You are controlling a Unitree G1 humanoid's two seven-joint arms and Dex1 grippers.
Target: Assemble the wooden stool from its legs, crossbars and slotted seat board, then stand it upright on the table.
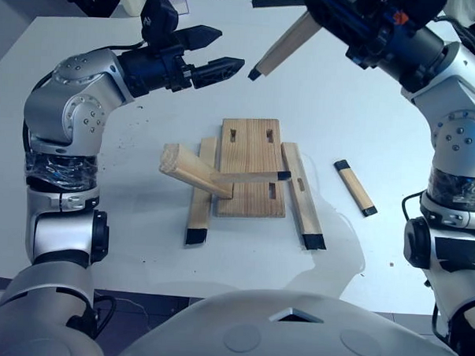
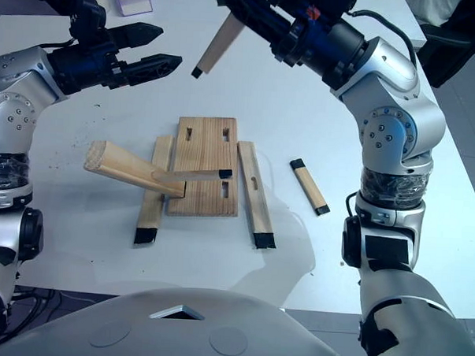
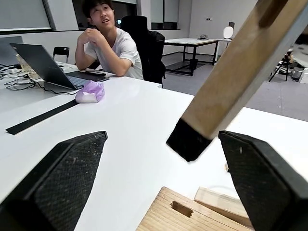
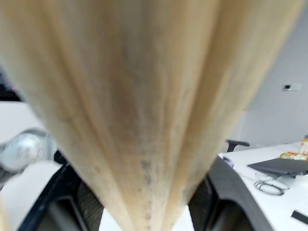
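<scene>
White table (image 1: 319, 111), black office chair (image 3: 144, 43), far desk (image 3: 190, 42)

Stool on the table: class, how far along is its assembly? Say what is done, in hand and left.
Done: little; one upright leg seems to carry a thin crossbar across the seat board. In hand: the right gripper holds another leg in the air; the left gripper is open, empty. Left: two flat legs and a short crossbar lie loose; only one leg stands upright so far.
</scene>
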